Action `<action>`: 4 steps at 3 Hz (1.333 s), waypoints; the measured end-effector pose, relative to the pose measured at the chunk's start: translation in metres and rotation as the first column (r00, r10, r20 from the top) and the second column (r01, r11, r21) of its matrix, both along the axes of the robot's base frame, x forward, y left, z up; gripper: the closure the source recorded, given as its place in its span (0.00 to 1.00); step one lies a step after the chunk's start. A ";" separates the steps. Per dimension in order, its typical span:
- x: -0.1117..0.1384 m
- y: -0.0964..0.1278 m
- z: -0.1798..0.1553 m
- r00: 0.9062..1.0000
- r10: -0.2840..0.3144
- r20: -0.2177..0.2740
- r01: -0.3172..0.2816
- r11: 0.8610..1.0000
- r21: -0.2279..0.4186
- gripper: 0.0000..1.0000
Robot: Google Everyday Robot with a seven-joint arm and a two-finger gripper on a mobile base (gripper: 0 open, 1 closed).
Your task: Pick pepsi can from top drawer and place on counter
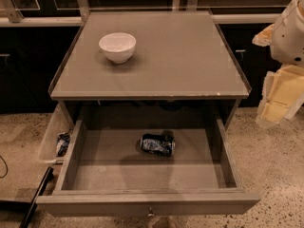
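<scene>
Pepsi can [157, 145] lies on its side at lower centre, mid-floor of the open top drawer [142, 201]; gripper [275, 106] hangs at right edge, well apart — open or closed cannot be told — and should descend vertically, grasping across the can's width, clear of the walls.

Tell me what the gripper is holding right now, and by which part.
Nothing visible. The gripper hangs at the right edge, beside the counter, and the pepsi can lies on its side in the open top drawer.
</scene>
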State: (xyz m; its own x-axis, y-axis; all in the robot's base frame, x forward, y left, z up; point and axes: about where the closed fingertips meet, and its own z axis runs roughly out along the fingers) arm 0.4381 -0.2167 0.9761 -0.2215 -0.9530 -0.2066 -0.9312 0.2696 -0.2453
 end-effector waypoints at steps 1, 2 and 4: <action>0.000 0.000 0.000 1.000 0.000 0.000 0.000 1.000 0.000 0.00; -0.005 0.007 -0.024 0.999 0.032 -0.011 -0.032 0.999 0.019 0.00; -0.008 0.011 -0.035 0.999 0.038 -0.029 -0.037 0.999 0.039 0.00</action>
